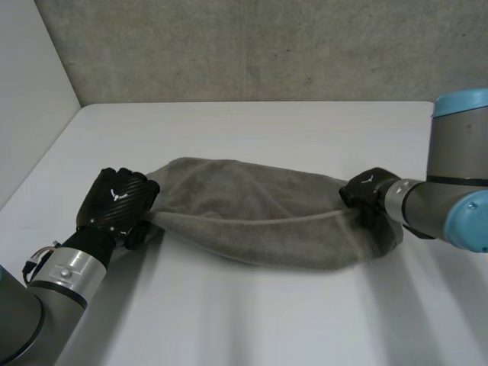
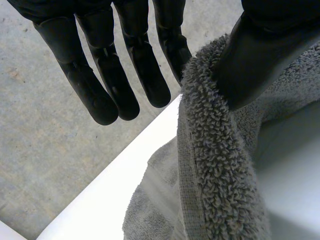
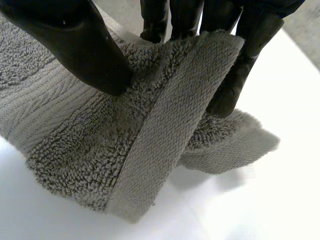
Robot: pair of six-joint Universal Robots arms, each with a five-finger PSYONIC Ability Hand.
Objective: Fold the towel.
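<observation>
Mid-fold carry, it seems: left hand point(image 1: 118, 200) and right hand point(image 1: 367, 191) pinch opposite ends of the grey terry towel point(image 1: 244, 217) over the white table point(image 1: 267, 130); next, lower evenly.

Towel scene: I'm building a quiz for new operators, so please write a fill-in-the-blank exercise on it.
1. The towel is ___ in colour.
2. Under it is a ___ table.
3. The right hand pinches the towel's end between its fingers and its ___.
4. In the left wrist view, the left hand has its fingers ___, not curled.

Missing words: grey; white; thumb; straight.
</observation>
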